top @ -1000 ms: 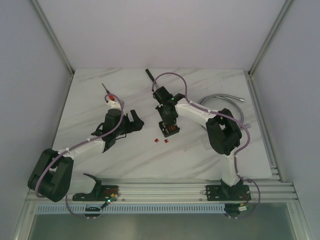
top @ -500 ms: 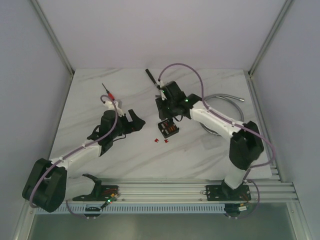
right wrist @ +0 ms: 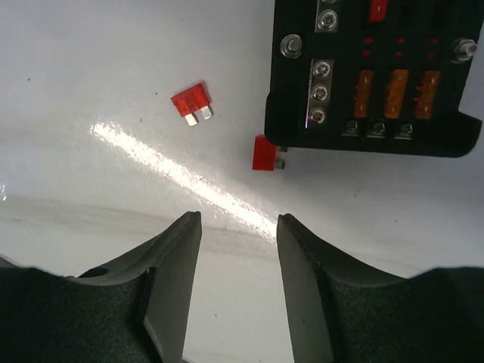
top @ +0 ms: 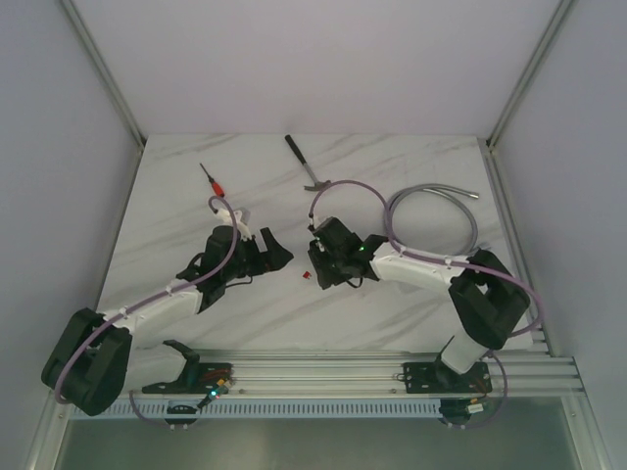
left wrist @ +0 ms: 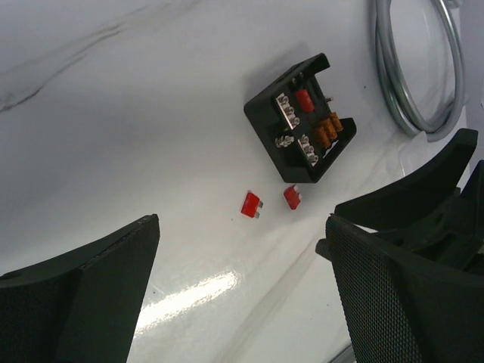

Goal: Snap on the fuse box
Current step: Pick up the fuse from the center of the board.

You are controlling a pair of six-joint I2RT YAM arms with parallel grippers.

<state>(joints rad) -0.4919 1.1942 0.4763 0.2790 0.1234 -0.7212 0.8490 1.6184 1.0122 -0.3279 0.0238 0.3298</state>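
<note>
White marble desk (top: 176, 196) is carrying the fuse box (left wrist: 301, 128), lying open-face up just right of centre in the left wrist view, two loose red fuses (left wrist: 250, 204) lying beside it. Left hand (left wrist: 242, 295) is hovering with fingers spread wide, empty; right hand (right wrist: 238, 280) is hovering near the box, fingers apart, holding nothing.

You face a white marble table (top: 167, 225). A red-handled screwdriver (top: 212, 180) lies at its far left and a black-handled hammer (top: 301, 159) at far centre. A coiled grey metal hose (left wrist: 392, 76) is at the right. Mid-table, a loose red fuse (left wrist: 250, 204) lies near a second red fuse (left wrist: 292, 197), not touching.
</note>
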